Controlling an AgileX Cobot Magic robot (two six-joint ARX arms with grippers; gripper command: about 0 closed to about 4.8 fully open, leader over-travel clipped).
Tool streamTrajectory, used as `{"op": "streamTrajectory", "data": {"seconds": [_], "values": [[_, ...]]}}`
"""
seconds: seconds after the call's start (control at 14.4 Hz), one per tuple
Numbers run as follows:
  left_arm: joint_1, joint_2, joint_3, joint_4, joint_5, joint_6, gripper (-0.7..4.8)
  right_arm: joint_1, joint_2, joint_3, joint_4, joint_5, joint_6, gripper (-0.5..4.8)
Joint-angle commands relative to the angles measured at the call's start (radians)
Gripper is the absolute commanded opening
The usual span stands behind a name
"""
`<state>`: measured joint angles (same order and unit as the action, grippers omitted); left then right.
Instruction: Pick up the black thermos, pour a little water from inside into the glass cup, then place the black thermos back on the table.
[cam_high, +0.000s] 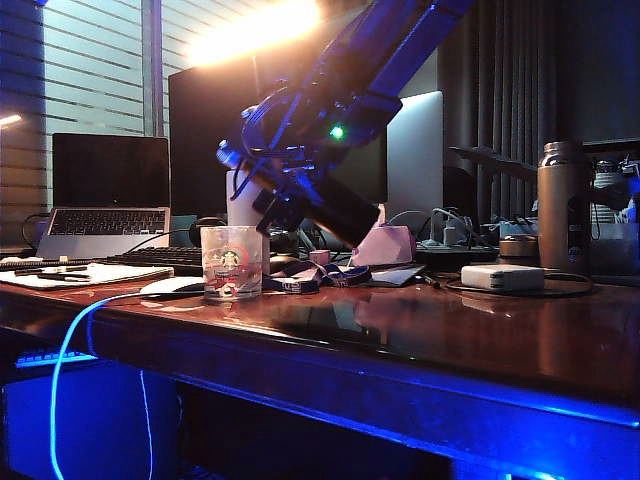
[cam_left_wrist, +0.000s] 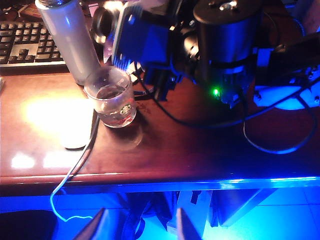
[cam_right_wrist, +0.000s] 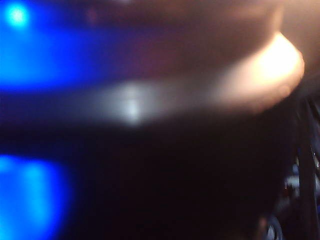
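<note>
the black thermos (cam_high: 335, 215) is up in the air, off the bench (cam_high: 420, 330). it is tipped over on a slant. in the outside view it is at about 2 o'clock from the glass cup (cam_high: 231, 262), higher than the cup and not touching it. the right pincer (cam_high: 285, 190) is closed round the thermos and holds it, with the blue arm going up to 1 o'clock. in the left wrist view the thermos (cam_left_wrist: 227, 40) is a dark round tube near the cup (cam_left_wrist: 111, 97). the right wrist view is too blurry; only a big dark shape fills it.

the glass cup stands upright on the bench, near the front edge. it has a round green and white picture on it.

the left pincer (cam_left_wrist: 140, 227) shows only in the left wrist view. its two fingers (cam_left_wrist: 97, 225) are partly open with nothing between them, out past the front edge of the bench.

in the outside view a white bottle (cam_high: 240, 205) stands just behind the cup, at 12 o'clock. a white mouse (cam_high: 170, 287) lies just beside the cup at 9 o'clock. a laptop (cam_high: 110, 190) is farther back at 10 o'clock. a tan bottle (cam_high: 562, 205) stands well apart at 3 o'clock.
</note>
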<state>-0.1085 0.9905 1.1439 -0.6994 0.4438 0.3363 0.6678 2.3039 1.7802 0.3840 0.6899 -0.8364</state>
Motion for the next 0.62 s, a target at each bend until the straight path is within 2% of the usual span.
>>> {"op": "streamTrajectory", "data": {"seconds": [0.07, 0.28, 0.62], "values": [[-0.001, -0.002, 0.002, 0.005, 0.005, -0.003, 1.87, 0.002, -0.038, 0.012, 0.063, 0.019, 0.080, 1.06], [-0.001, -0.002, 0.002, 0.005, 0.005, -0.003, 1.87, -0.002, -0.068, 0.012, 0.061, 0.019, 0.157, 1.06], [-0.001, -0.002, 0.002, 0.006, 0.005, -0.003, 1.86, -0.010, -0.144, 0.012, 0.000, 0.031, 0.184, 1.06]]}}
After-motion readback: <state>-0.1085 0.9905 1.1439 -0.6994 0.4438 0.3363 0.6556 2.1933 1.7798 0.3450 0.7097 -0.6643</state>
